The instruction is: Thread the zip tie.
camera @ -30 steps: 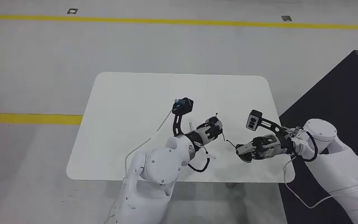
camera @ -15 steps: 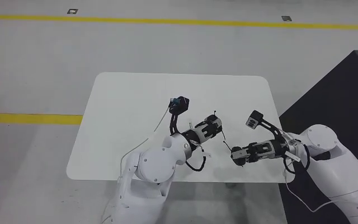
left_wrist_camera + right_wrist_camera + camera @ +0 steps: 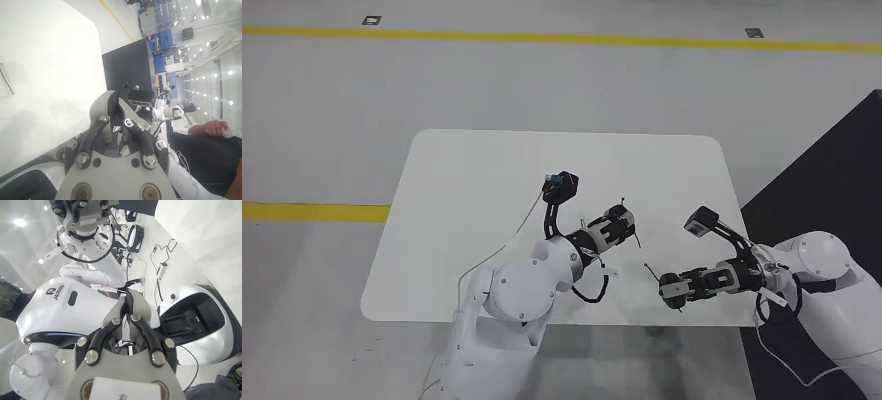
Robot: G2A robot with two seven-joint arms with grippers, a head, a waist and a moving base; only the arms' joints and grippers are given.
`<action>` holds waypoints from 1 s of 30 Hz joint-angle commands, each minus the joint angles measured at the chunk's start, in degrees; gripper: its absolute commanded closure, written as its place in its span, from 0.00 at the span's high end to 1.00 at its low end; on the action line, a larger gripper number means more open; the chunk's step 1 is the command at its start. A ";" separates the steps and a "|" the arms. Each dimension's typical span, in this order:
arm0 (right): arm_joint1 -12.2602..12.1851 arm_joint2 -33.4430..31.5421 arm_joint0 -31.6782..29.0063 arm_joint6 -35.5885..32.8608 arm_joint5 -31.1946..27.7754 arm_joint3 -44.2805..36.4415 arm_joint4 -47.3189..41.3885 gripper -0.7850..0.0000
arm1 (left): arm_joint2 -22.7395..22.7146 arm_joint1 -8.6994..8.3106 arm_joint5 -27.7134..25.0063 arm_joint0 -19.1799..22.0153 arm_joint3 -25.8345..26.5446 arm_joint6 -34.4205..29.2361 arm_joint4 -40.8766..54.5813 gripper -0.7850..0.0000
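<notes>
Each pincer pinched a black zip tie [image 3: 652, 274] over the table. The left gripper's [image 3: 624, 224] head end pointed far, the right gripper's [image 3: 666, 290] head end far-left. The right had dropped nearer.

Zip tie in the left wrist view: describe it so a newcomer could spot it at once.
Start from the white table and find the left gripper in front of it, its fingers shut together. The zip tie is the thin black strip rising from between them and ending in a small square head. Unlike the boxy black camera beside it, it is slender and curved.
</notes>
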State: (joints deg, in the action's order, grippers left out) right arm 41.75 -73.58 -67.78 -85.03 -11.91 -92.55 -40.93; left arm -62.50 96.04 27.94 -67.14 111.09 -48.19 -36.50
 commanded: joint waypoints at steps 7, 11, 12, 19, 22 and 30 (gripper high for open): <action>0.18 -1.26 -0.31 -1.62 2.90 0.52 -4.91 0.00 | 0.17 -0.75 -2.60 -1.05 0.63 0.25 1.15 0.00; 0.30 -1.71 -0.09 -2.13 3.70 1.33 -6.00 0.00 | 0.08 -1.06 -3.02 -1.09 0.84 0.07 1.98 0.00; 0.32 -1.78 -0.04 -2.29 3.81 1.37 -5.97 0.00 | 0.18 -1.13 -3.21 -1.11 0.97 -0.06 2.18 0.00; 0.55 -1.60 0.19 -2.20 4.85 1.62 -4.88 0.00 | 0.63 -1.62 -3.57 -1.40 1.99 0.78 2.82 0.00; 0.68 -1.37 0.33 -1.98 5.09 1.55 -4.27 0.00 | 1.17 -1.77 -3.72 -1.28 2.02 1.45 2.82 0.00; 0.99 -1.13 0.84 -2.12 5.61 1.94 -3.71 0.00 | 2.25 -2.25 -3.58 -0.88 1.52 1.80 2.60 0.00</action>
State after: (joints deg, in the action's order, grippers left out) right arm 42.72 -74.74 -66.95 -87.03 -6.39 -90.59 -44.75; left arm -60.29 93.84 24.26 -68.12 112.62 -46.31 -34.06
